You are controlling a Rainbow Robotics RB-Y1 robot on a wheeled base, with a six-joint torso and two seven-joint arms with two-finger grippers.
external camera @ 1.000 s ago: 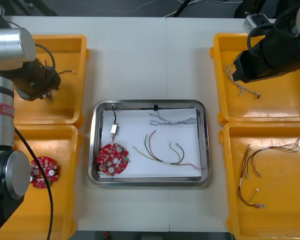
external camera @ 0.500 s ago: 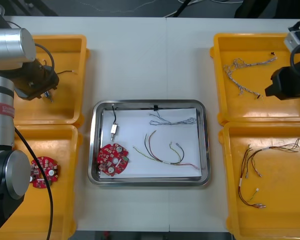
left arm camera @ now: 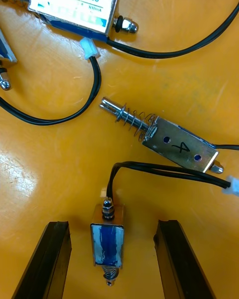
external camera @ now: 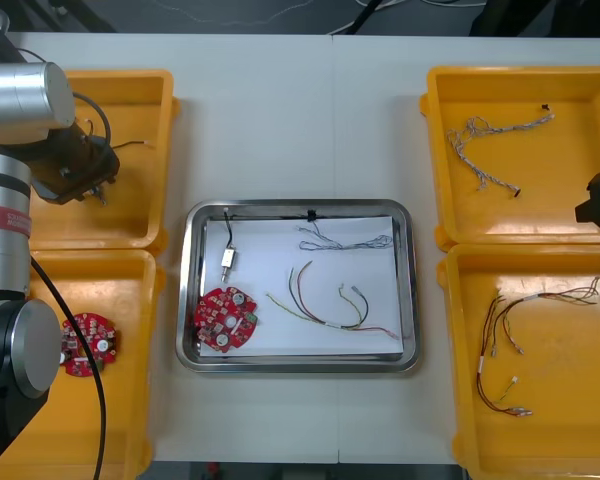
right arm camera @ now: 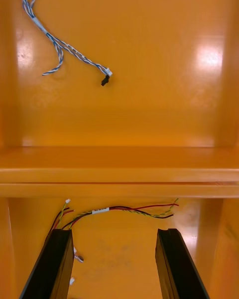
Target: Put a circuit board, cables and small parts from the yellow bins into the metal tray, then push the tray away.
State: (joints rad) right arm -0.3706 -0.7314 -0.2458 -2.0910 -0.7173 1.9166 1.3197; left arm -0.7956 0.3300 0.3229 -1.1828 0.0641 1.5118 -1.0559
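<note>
Straddling a small part, the left gripper gapes empty; lower straight and pinch its flat sides. Meanwhile the right gripper hangs open over cables.

A light desk spans the middle of the frame, a thin seam running down its upper centre. Dark floor shows along the top edge.
</note>
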